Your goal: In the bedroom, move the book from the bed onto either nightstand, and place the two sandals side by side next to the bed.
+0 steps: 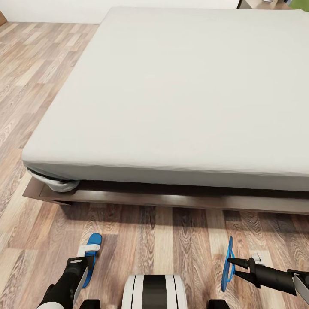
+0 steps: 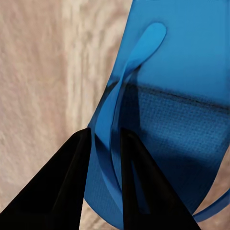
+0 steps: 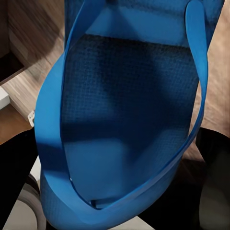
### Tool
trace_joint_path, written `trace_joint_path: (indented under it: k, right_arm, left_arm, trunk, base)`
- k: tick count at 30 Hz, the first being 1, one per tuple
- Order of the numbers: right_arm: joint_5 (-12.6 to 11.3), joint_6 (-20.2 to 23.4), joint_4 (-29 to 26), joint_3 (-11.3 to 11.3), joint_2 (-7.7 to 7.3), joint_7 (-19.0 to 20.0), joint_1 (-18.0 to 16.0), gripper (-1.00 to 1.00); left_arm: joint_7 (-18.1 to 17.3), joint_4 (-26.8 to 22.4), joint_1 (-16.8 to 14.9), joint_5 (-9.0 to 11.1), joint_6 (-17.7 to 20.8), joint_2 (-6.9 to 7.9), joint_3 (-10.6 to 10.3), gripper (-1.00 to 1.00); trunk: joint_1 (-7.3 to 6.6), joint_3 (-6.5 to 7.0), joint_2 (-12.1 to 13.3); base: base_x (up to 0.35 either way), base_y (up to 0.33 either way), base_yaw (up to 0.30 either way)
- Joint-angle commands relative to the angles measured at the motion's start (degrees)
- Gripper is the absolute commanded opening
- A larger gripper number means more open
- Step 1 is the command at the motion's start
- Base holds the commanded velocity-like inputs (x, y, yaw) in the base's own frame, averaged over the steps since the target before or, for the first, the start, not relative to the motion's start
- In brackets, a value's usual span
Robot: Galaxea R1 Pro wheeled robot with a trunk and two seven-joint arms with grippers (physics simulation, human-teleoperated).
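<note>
Both sandals gripped: left fingers (image 1: 86, 257) clamp left sandal (image 1: 92, 257) strap, right fingers (image 1: 231, 262) pinch right sandal (image 1: 227, 262) held on edge, by bed (image 1: 171, 98).

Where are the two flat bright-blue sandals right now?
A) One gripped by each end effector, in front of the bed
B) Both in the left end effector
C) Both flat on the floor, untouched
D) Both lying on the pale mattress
A: the left end effector pinches one flat bright-blue sandal's strap, and the right end effector holds the other sandal on edge.
</note>
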Motion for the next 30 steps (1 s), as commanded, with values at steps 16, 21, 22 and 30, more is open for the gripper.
trace_joint_path:
  k: [16,21,22,30]
  right_arm:
    - [-0.02,0.39,0.0,-0.11,0.01,0.11,-0.01,-1.0]
    - [-0.01,0.39,0.0,-0.11,-0.01,0.11,-0.01,-1.0]
    - [-0.01,0.39,0.0,-0.11,-0.01,0.11,-0.01,-1.0]
    - [-0.01,0.39,0.0,-0.11,0.02,0.12,-0.01,-1.0]
  left_arm:
    - [0.04,-0.07,-0.01,-0.35,0.28,-0.06,0.2,-1.0]
    - [0.0,-0.05,-0.01,-0.32,0.28,-0.06,0.2,-1.0]
    - [0.0,-0.06,-0.01,-0.3,0.28,-0.06,0.2,-1.0]
    - [0.05,-0.11,-0.01,0.05,0.48,0.1,0.63,-1.0]
  trunk:
    - [0.17,-1.58,-0.11]
    - [0.17,-1.58,-0.11]
    - [0.17,-1.58,-0.11]
    - [0.17,-1.58,-0.11]
  base:
    - [0.0,0.0,0.0]
    - [0.0,0.0,0.0]
    - [0.0,0.0,0.0]
    - [0.0,0.0,0.0]
